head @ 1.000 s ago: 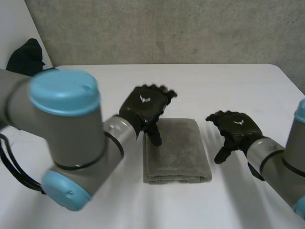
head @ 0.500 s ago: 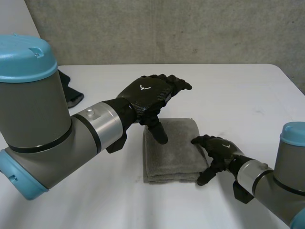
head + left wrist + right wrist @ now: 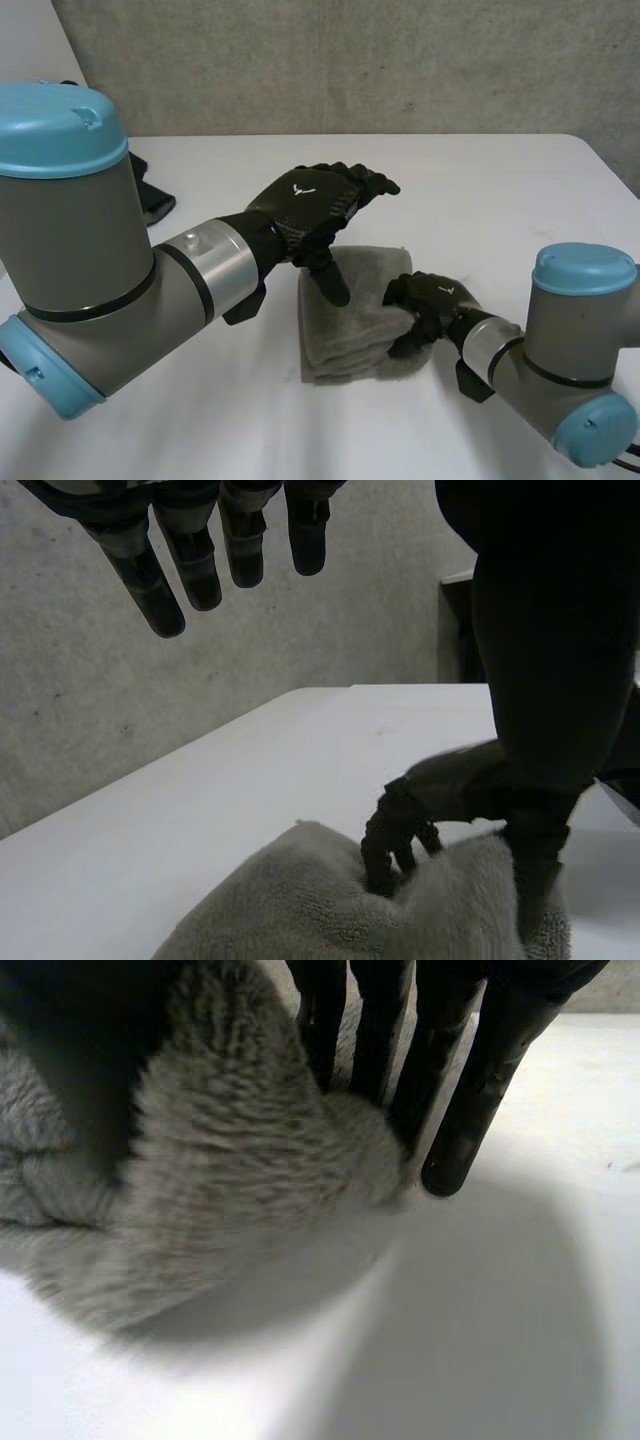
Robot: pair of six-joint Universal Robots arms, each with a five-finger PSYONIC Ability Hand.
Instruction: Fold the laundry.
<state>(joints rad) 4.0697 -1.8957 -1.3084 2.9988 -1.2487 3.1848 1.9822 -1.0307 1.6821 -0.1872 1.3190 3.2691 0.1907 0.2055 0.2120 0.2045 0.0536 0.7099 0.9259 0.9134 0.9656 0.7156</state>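
Note:
A folded grey towel [image 3: 352, 325] lies on the white table [image 3: 520, 190] between my arms. My left hand [image 3: 310, 205] hovers over its far left part with fingers straight and spread, and its thumb [image 3: 540, 730] points down toward the cloth. My right hand [image 3: 428, 300] is at the towel's right edge, fingers curled into the pile. In the right wrist view the towel [image 3: 230, 1160] bulges between the thumb and the fingers [image 3: 450, 1070], bunched up at that edge. The left wrist view shows the right hand [image 3: 395, 825] digging into the towel [image 3: 300, 910].
A black object [image 3: 150, 200] lies at the table's back left, behind my left arm. A grey wall [image 3: 400, 60] stands behind the table. Bare white tabletop stretches to the far right and in front of the towel.
My right hand has moved left onto the towel's right edge and curled its fingers into it, bunching the cloth. My left hand has stayed open above the towel.

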